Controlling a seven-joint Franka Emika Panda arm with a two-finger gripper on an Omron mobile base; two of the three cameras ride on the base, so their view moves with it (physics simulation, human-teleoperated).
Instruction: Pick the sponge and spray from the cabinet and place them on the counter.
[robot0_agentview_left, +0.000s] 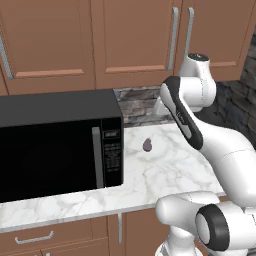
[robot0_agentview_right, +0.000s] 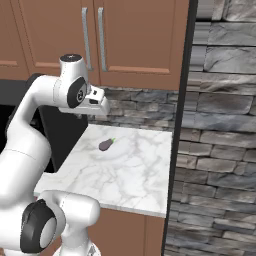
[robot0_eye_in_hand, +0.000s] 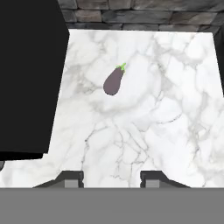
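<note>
Brown wooden wall cabinet (robot0_agentview_left: 135, 40) — doors shut, long vertical silver bar handles — hangs above a white marble counter (robot0_agentview_left: 165, 170) with grey veining. A small dark purple eggplant (robot0_eye_in_hand: 113, 81) lies on the marble beside a black microwave (robot0_agentview_left: 55, 145); a grey stone wall (robot0_agentview_right: 220, 125) stands behind. The gripper (robot0_eye_in_hand: 111, 178) hovers over the counter, below the cabinet — fingers wide open, holding nothing.

The light is even and flat, bright enough everywhere, with no single lamp to trace. The counter (robot0_agentview_left: 170, 165) shows white without glare. The eggplant (robot0_eye_in_hand: 113, 81) casts almost no shadow. The microwave (robot0_agentview_left: 55, 145) front is a dull black with no reflections. Edges look slightly soft and pixelated, though nothing is blurred or bent near the borders.
</note>
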